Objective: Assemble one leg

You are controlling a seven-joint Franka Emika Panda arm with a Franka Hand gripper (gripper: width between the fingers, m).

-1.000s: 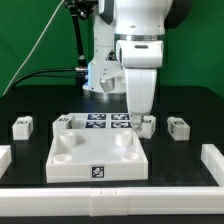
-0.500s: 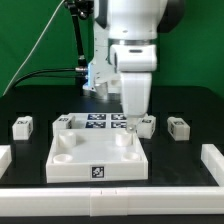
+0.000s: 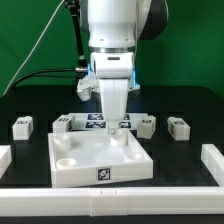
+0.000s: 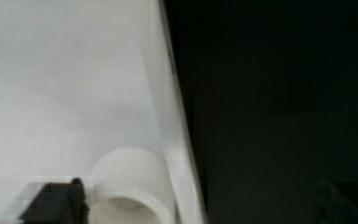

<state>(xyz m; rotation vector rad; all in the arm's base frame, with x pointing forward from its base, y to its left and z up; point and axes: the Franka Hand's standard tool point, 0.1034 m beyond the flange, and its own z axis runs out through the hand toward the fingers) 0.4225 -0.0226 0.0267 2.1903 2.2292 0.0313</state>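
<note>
The large white tray-like piece (image 3: 100, 160) lies at the front middle of the black table. My gripper (image 3: 116, 126) hangs over its far right corner socket, close above it. In the wrist view the gripper (image 4: 202, 205) is open and empty, its dark fingertips (image 4: 55, 204) wide apart, with the tray's white face (image 4: 69, 90) and a round socket (image 4: 131, 190) between them. Several small white legs with tags stand in a row behind the tray: one at the far left (image 3: 22, 126), one (image 3: 62, 123), one (image 3: 146, 124) just right of my gripper, and one at the right (image 3: 179, 127).
The marker board (image 3: 95, 121) lies behind the tray, partly hidden by my arm. White rails sit at the left edge (image 3: 5, 157) and the right edge (image 3: 212, 160) of the table. A green curtain and cables are at the back.
My arm has moved to the exterior view's left, from beside the leg right of the marker board to above the tray's far right corner. No leg has moved.
</note>
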